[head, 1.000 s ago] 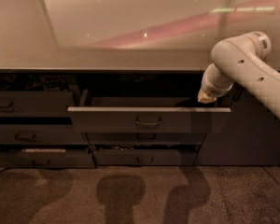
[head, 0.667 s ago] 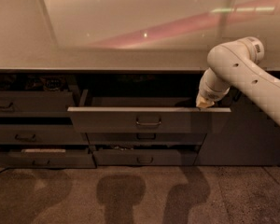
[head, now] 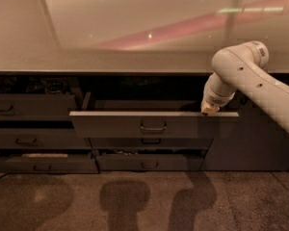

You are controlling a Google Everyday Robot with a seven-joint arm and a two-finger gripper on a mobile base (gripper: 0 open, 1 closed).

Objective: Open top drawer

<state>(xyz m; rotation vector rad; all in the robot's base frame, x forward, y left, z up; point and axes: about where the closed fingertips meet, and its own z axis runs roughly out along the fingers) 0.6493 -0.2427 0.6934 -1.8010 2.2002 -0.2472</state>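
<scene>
The top drawer is a wide dark grey front with a small loop handle at centre. It stands pulled out from the cabinet, with its inner tray in shadow behind the front. My white arm comes in from the right. The gripper hangs at the top edge of the drawer front, near its right end, well to the right of the handle.
A pale countertop runs above the cabinet. A left bank of drawers stands beside the top drawer, its lowest one partly open. Two shorter drawer fronts lie below the open drawer. Speckled floor lies in front.
The arm has shifted slightly left and the gripper has dipped towards the drawer front's top edge. The drawer stays pulled out about the same.
</scene>
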